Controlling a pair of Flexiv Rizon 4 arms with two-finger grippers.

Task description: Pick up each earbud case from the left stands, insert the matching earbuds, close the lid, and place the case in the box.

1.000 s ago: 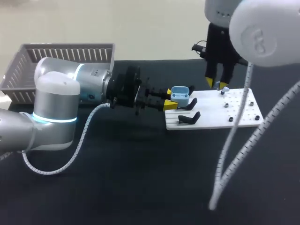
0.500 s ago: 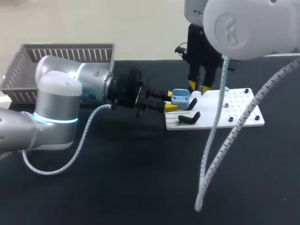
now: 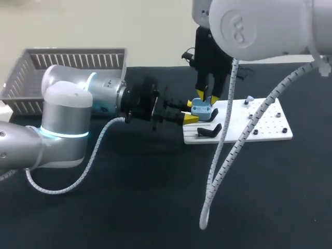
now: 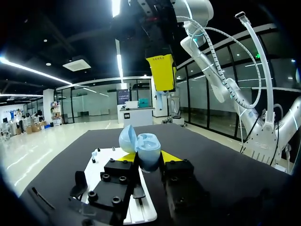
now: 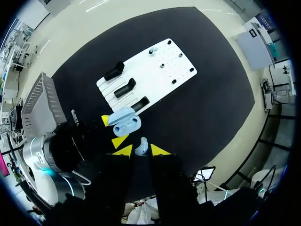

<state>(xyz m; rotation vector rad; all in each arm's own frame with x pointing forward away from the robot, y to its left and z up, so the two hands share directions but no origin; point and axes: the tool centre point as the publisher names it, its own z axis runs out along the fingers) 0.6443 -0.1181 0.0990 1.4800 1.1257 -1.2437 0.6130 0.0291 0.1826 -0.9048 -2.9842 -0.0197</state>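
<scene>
Judging by the layout, this is the last case. The left gripper [image 3: 191, 111] clamps the blue case [image 3: 201, 108], lid open, at the left edge of the white board [image 3: 262, 127]. The right gripper [image 3: 207, 96] hangs just above the case, pinching one earbud [image 5: 142, 146] between its tips. Seating the earbuds, shutting the lid and reaching the far-left basket [image 3: 72, 54] remain.

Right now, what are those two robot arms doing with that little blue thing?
The left gripper holds a little blue earbud case with its lid open, next to the white board. The right gripper hangs just above the case, pinching a small pale blue earbud. The earbud is not in the case yet. The grey basket sits at the back.
</scene>
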